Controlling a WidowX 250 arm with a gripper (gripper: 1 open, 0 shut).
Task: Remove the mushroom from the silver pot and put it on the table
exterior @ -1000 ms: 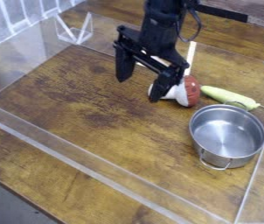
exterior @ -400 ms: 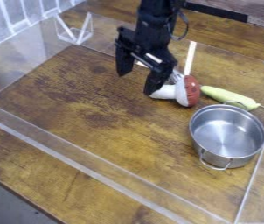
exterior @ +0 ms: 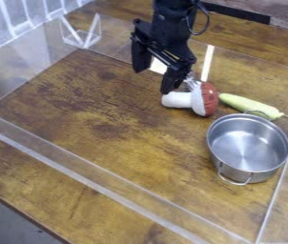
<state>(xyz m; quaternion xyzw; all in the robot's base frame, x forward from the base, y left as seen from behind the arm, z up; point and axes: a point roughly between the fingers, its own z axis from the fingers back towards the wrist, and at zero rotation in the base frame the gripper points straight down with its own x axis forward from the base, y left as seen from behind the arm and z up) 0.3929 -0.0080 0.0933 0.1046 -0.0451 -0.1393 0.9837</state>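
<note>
The work surface is a brown wood-grain table (exterior: pixel 109 114) with worn dark patches, enclosed by clear acrylic walls (exterior: pixel 57 162); only one camera view is supplied, looking down from the front.

In this view, the small toy mushroom (exterior: pixel 192 97), with a thick white stem and a reddish-brown cap, lies on its side on the bare table, stem pointing left. It is outside the small shiny silver pot (exterior: pixel 249 148), which stands near it toward the lower right and is seen to be empty. The black gripper (exterior: pixel 159 65) is positioned above and behind the mushroom, apart from it, with its jaws spread wide and nothing between them. The placement is judged to be complete.

Risks from here:
- The rounded cap allows rolling; a brush from a finger during any nearby arm motion could send the mushroom toward the pot or the yellow-green corn-like toy (exterior: pixel 251 105) just beside it.
- A low sweep could also knock the white upright stick (exterior: pixel 207 63) behind the mushroom.

Limits of visibility:
- The upper arm is cut off at the top edge.
- Contact between the mushroom cap and the corn-like toy cannot be confirmed.
- The base of the white stick is hidden behind the mushroom; its identity cannot be determined.
</note>
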